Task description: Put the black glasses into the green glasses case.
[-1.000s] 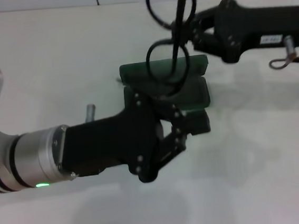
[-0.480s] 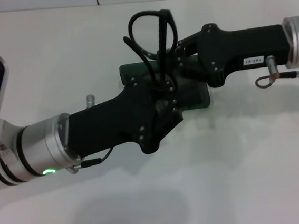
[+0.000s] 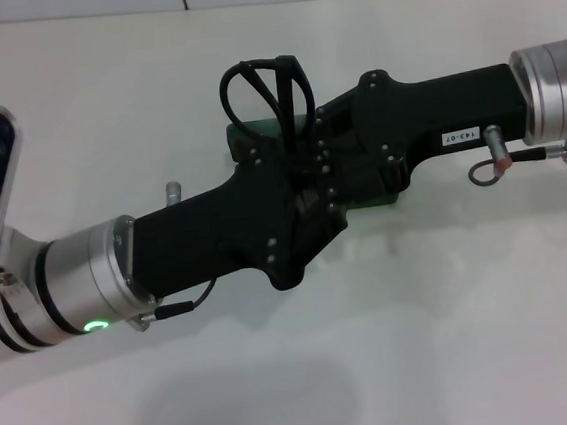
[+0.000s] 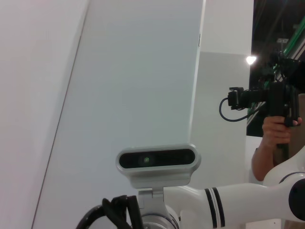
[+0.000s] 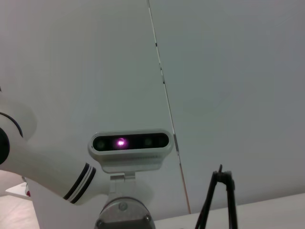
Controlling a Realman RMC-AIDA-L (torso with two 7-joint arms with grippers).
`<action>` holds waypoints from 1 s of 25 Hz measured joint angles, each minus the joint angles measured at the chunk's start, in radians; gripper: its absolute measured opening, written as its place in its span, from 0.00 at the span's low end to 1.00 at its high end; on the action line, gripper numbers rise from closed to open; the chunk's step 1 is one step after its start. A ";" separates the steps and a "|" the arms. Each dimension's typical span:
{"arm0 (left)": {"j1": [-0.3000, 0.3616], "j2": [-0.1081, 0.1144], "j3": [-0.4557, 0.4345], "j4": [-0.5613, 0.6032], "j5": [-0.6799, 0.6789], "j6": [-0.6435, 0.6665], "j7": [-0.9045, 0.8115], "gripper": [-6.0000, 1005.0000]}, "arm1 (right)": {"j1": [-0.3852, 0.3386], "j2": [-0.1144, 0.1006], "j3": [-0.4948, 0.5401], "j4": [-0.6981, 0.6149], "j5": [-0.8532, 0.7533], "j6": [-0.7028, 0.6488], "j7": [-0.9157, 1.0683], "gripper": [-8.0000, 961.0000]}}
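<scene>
The black glasses (image 3: pixel 268 98) stand just above the centre of the head view, their long axis roughly upright, the looping frame uppermost and the lower part hidden among the two pincers. The green glasses case (image 3: pixel 246 136) lies on the white desk (image 3: pixel 453 307) beneath them, mostly covered. The right pincer (image 3: pixel 319 139) reaches in from the right and appears clamped on the glasses. The left pincer (image 3: pixel 308 205) comes from the lower left; its opening cannot be told.

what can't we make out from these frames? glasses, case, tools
- Green glasses case: head view, mostly covered by both arms; open or shut unclear.
- Black glasses: only the upper frame loops show; the lower part is behind the arms.
- Left tool and right tool: overlapping black bodies hide the fingertips.
- Wrist views: point away, no case.
</scene>
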 joint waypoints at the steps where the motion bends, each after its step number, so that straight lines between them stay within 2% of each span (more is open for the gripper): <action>1: 0.001 0.000 0.000 0.000 0.000 0.000 0.000 0.04 | 0.001 0.000 0.000 0.000 0.000 0.000 0.001 0.08; 18: 0.004 0.001 -0.002 -0.018 0.001 -0.013 0.004 0.04 | -0.011 0.000 0.004 0.000 0.006 0.001 0.002 0.08; 25: 0.052 0.006 -0.001 -0.008 -0.005 0.087 0.023 0.04 | -0.019 -0.011 0.064 -0.012 -0.036 0.020 0.013 0.08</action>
